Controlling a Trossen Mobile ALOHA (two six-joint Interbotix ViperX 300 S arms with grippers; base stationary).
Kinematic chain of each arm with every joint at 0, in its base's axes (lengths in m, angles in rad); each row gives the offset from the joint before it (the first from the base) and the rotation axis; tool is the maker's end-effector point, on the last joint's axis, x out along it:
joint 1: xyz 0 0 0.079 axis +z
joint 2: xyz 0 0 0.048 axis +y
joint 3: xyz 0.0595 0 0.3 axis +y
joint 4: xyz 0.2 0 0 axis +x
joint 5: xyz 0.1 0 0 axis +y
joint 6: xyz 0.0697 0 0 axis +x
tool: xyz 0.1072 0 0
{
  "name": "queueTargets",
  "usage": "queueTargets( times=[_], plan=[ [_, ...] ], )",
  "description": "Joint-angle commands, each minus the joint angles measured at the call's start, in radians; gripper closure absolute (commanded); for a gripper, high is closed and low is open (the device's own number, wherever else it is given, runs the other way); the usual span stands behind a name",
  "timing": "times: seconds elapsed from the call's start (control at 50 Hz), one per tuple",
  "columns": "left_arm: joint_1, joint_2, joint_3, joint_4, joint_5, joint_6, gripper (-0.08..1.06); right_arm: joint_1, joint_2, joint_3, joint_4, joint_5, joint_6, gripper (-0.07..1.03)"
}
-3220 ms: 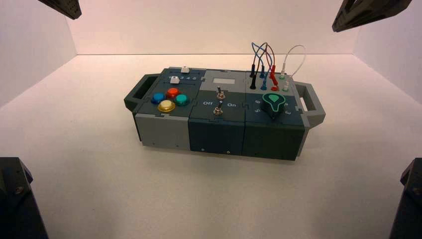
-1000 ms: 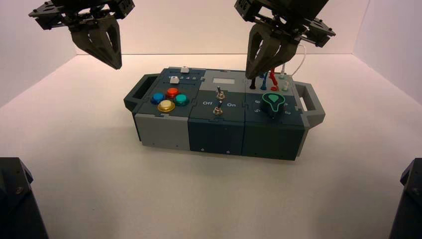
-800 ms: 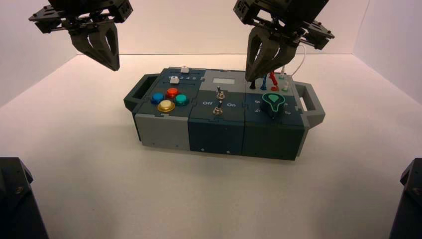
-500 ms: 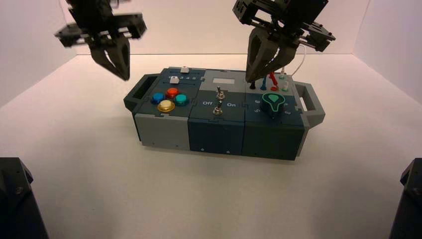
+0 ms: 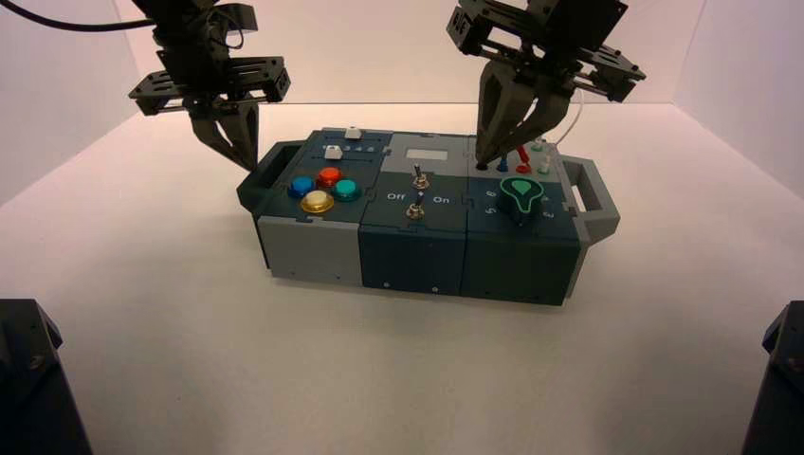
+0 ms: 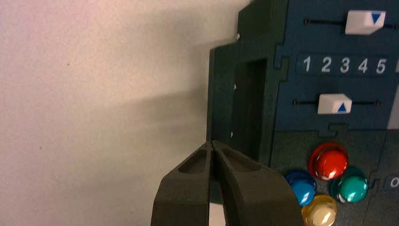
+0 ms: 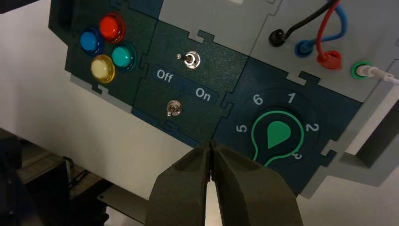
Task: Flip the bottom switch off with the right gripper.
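Bottom switch point(image 7: 173, 108): front middle panel of box point(image 5: 412, 258), below "Off"/"On" lettering. Right gripper point(image 5: 483, 163): fingers closed, above front of box between bottom switch and knob, well apart from switch. Left gripper point(image 5: 252, 167): fingers closed, near left handle. Risks, judged: low sideways travel could snag wires point(image 7: 321, 33) or bump knob point(image 7: 278, 134); poor aim could catch upper switch point(image 7: 192, 60); shallow contact could slip off small lever.
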Motion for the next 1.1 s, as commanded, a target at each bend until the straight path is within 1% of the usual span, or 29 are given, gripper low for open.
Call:
queueTargets(
  times=[0.02, 0.2, 0.3, 0.4, 0.48, 0.64, 0.76, 0.82, 0.98, 1.1],
  plan=[
    [-0.023, -0.014, -0.015, -0.005, 0.000, -0.015, 1.01, 0.003, -0.008, -0.023, -0.008, 0.003, 0.009, 0.98],
    [-0.084, -0.061, -0.038, -0.005, 0.015, -0.046, 1.01, 0.003, 0.006, -0.025, -0.009, 0.009, 0.009, 0.98],
    [-0.112, -0.095, -0.052, -0.005, 0.035, -0.057, 1.01, 0.003, 0.018, -0.026, -0.011, 0.009, 0.008, 0.98],
    [-0.129, -0.123, -0.072, 0.003, 0.052, -0.069, 1.01, 0.003, 0.034, -0.032, -0.021, 0.008, 0.008, 0.98],
    [-0.129, -0.126, -0.075, 0.009, 0.054, -0.071, 1.01, 0.003, 0.043, -0.035, -0.025, 0.009, 0.008, 0.98],
    [-0.118, -0.106, -0.077, 0.038, 0.055, -0.069, 1.01, 0.003, 0.048, -0.037, -0.025, 0.009, 0.008, 0.98],
    [-0.109, -0.072, -0.080, 0.052, 0.052, -0.069, 1.01, 0.003, 0.049, -0.038, -0.025, 0.011, 0.008, 0.98],
    [-0.104, -0.037, -0.086, 0.057, 0.041, -0.066, 1.01, 0.003, 0.051, -0.040, -0.025, 0.012, 0.008, 0.98],
    [-0.103, 0.009, -0.095, 0.060, 0.029, -0.063, 1.01, 0.003, 0.052, -0.041, -0.025, 0.020, 0.008, 0.98],
    [-0.100, 0.035, -0.103, 0.067, 0.025, -0.060, 1.01, 0.003, 0.055, -0.041, -0.021, 0.021, 0.008, 0.98]
  ],
)
